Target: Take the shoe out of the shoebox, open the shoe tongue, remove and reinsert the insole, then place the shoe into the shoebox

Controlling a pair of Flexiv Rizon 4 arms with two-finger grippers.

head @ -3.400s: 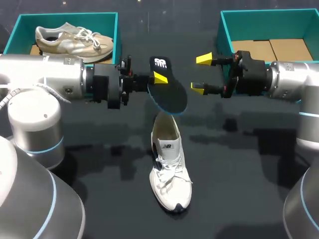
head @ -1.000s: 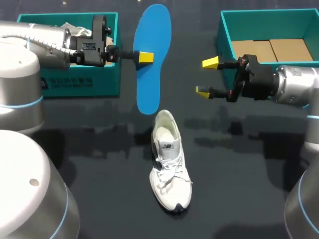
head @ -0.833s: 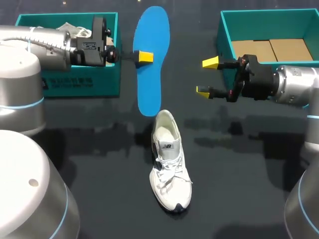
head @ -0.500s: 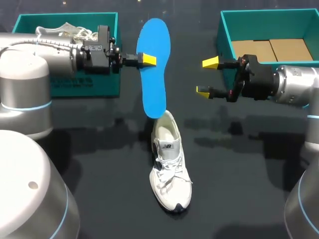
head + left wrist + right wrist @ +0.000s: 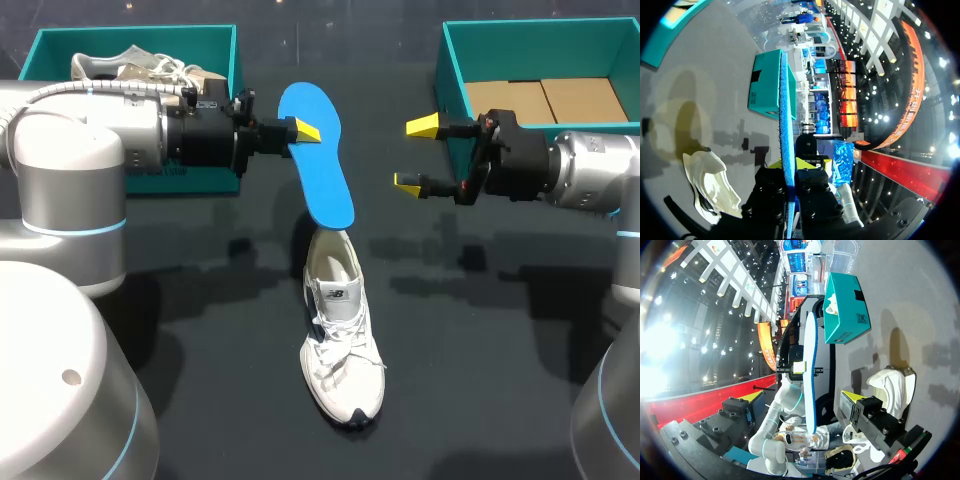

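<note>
My left gripper is shut on the edge of a blue insole and holds it slanted above the table. The insole's lower end hangs right at the heel opening of a white sneaker, which lies on the dark table with its toe toward me. The left wrist view shows the insole edge-on between my fingers, with the sneaker beside it. My right gripper stands open to the right of the insole, holding nothing. In the right wrist view the insole is ahead of the right gripper.
A teal shoebox at the back left holds a beige sneaker. A second teal shoebox at the back right shows only a cardboard floor. The dark table surrounds the white sneaker.
My left gripper has come nearer and to the right, tilting the insole from nearly upright to slanted and lowering its end to the sneaker's heel. The right arm has stayed still.
</note>
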